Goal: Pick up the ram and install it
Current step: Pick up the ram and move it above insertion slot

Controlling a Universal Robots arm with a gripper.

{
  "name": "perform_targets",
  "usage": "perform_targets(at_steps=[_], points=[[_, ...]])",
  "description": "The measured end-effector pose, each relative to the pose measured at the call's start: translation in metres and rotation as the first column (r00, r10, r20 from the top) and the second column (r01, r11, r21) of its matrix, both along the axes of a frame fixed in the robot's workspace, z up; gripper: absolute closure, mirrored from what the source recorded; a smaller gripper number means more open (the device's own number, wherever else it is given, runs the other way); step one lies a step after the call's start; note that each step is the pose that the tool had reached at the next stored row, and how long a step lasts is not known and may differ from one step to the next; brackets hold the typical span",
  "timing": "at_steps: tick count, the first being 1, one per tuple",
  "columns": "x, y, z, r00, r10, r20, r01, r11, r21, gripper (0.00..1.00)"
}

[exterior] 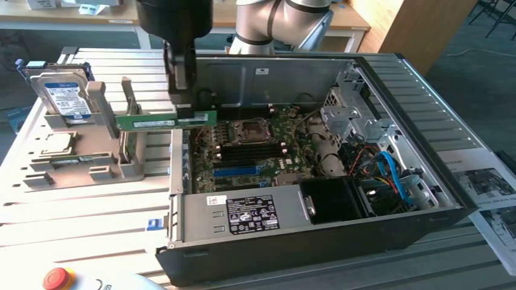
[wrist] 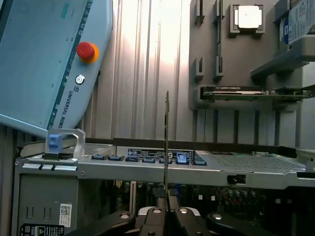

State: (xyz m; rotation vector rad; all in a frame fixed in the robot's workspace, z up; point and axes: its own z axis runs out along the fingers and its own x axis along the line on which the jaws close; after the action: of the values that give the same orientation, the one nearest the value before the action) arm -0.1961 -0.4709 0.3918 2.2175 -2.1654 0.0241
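Observation:
The ram [exterior: 161,121] is a thin green stick held level in the air, over the left wall of the open computer case [exterior: 419,151]. My gripper [exterior: 186,112] is shut on its end nearer the case and comes down from above. In the wrist view the ram [wrist: 167,142] appears edge-on as a thin line rising from between the fingers of the gripper [wrist: 167,212], above the case's wall. Inside the case lies the green motherboard [exterior: 282,136], with dark slots [exterior: 241,154] beside the processor socket [exterior: 248,130].
A grey parts holder [exterior: 109,166] stands at the exterior view's left, carrying a hard drive [exterior: 64,96] and a processor chip [exterior: 52,143]. A blue slot strip [exterior: 241,171] lies on the motherboard. A teach pendant [wrist: 44,64] with a red stop button [wrist: 86,50] lies near the case's front. A broader card [wrist: 246,92] rests on the holder.

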Motion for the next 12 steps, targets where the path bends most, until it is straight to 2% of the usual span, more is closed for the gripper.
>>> perform_targets(at_steps=[1,12], points=[[0.011,-0.0016,0.0000,1.0000,0.000,-0.0002,0.000,1.0000,0.0001,0.88],[0.061,-0.0065,0.0000,1.0000,0.000,-0.0007,0.000,1.0000,0.0000,0.88]])
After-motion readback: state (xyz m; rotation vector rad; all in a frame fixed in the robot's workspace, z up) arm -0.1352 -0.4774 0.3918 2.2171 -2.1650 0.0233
